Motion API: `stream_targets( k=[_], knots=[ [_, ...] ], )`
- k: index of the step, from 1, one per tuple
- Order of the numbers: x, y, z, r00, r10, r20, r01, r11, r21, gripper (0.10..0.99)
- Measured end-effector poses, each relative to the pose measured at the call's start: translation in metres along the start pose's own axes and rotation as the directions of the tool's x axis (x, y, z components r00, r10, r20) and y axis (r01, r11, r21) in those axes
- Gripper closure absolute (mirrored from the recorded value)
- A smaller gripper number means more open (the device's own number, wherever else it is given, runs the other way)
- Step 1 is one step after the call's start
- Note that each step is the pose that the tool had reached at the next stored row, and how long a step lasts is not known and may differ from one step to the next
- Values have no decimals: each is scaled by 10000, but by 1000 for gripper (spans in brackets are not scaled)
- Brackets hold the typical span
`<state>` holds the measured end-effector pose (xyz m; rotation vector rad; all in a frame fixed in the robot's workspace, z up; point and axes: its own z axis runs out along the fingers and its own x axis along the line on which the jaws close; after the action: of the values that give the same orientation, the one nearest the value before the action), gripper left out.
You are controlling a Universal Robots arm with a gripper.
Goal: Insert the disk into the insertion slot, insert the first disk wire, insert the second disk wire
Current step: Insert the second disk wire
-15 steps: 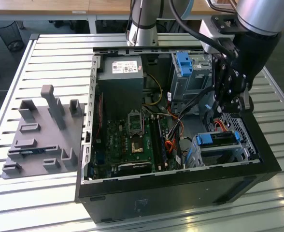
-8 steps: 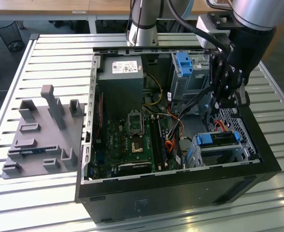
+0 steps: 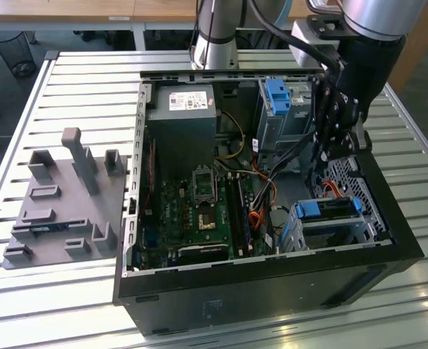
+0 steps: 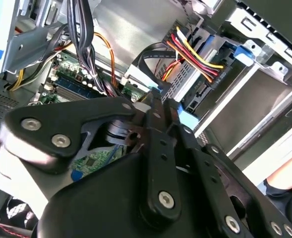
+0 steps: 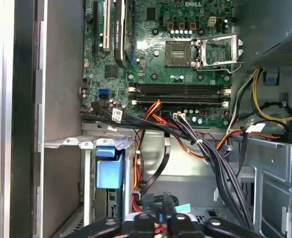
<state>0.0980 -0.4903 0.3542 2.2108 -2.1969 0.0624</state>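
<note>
A: Where do we have room inside the case [image 3: 272, 276]?
B: Above the motherboard [image 3: 199, 211], beside the power supply [image 3: 177, 138], we see open space.
A: And near the insertion slot [image 3: 345, 231]?
B: We find it tight there. The disk [image 3: 329, 209] fills it, the black cable bundle [image 5: 215, 161] crosses just beside it, and the tall grey cage [image 3: 276, 120] stands close behind. Red, yellow and black wires [image 4: 198, 52] bend down at the bay's end.

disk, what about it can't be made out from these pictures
- Label: exterior view, disk sits shadowed in the insertion slot.
- One end: first wrist view, cut off by the frame edge and end effector.
- Wire seating: exterior view, too small among tangled cables.
</note>
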Motion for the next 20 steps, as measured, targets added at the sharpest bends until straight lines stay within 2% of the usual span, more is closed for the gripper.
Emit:
stream_targets(
  k=[1, 2, 4, 5, 9, 17, 18, 20],
  knots=[
    [-8, 0, 8, 10000, -1, -31, 1, 10000, 0, 902],
    [-15, 0, 16, 10000, -1, -59, 1, 10000, 0, 839],
    [-27, 0, 32, 10000, -1, -97, 1, 10000, 0, 839],
    [-32, 0, 46, 9999, -2, -144, 2, 10000, 0, 839],
    [-42, 1, 77, 9991, -5, -434, 5, 10000, -2, 839],
    [-62, 0, 121, 9942, -13, -1079, 12, 10000, -7, 839],
    [-63, 0, 126, 9935, -14, -1138, 13, 10000, -8, 839],
    [-65, 0, 133, 9931, -13, -1174, 12, 10000, -8, 855]
  ],
)
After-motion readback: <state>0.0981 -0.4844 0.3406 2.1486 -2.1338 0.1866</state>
